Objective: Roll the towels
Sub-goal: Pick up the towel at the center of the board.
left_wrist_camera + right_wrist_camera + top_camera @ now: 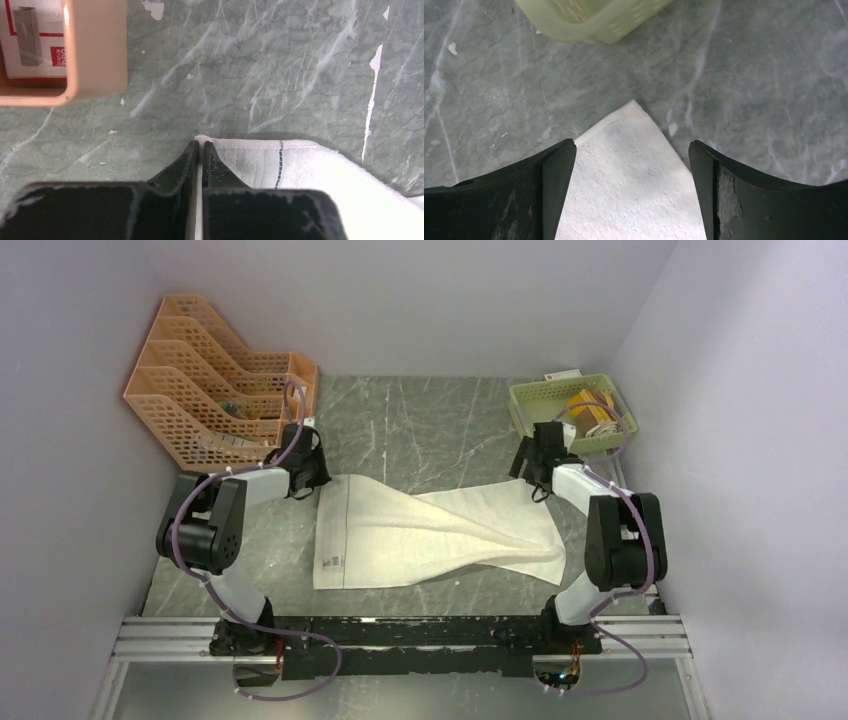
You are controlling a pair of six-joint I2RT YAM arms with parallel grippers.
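The cream-white towel (420,532) lies spread on the grey marble table, with a twisted fold running to its right end. My left gripper (318,480) is shut on the towel's far left corner (202,140); the cloth edge shows pinched between the fingertips. My right gripper (528,472) is open above the towel's far right corner (631,150); that corner lies flat on the table between the two fingers. A yellow box-like item and a coiled white cable sit in the green basket (610,436), only partly seen.
Orange file racks (215,390) stand at the back left, close to the left gripper; one corner shows in the left wrist view (95,50). The green basket's rim (589,25) is just beyond the right gripper. White walls close in both sides.
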